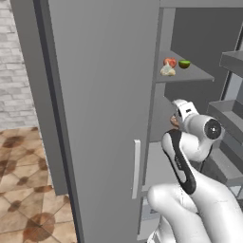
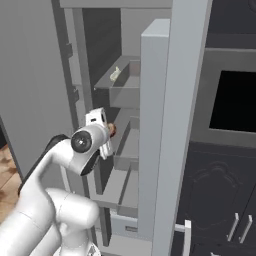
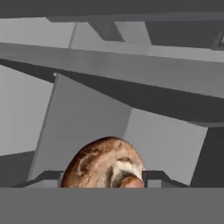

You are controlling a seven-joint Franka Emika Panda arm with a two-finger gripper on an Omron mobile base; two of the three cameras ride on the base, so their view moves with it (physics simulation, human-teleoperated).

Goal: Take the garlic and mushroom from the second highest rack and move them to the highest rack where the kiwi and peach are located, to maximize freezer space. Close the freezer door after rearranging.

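Highest rack [image 1: 199,76] — garlic [image 1: 167,70], peach [image 1: 170,62], kiwi [image 1: 184,64] resting there

A glossy white arm [image 1: 199,199] with rounded links, dark joint caps and seemingly black seam bands.

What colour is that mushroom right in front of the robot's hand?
The mushroom is mottled brown with a pale cream underside, best seen in the hand view.

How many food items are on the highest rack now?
3: the garlic, the peach and the kiwi sit together on the highest rack. The mushroom is at the hand.
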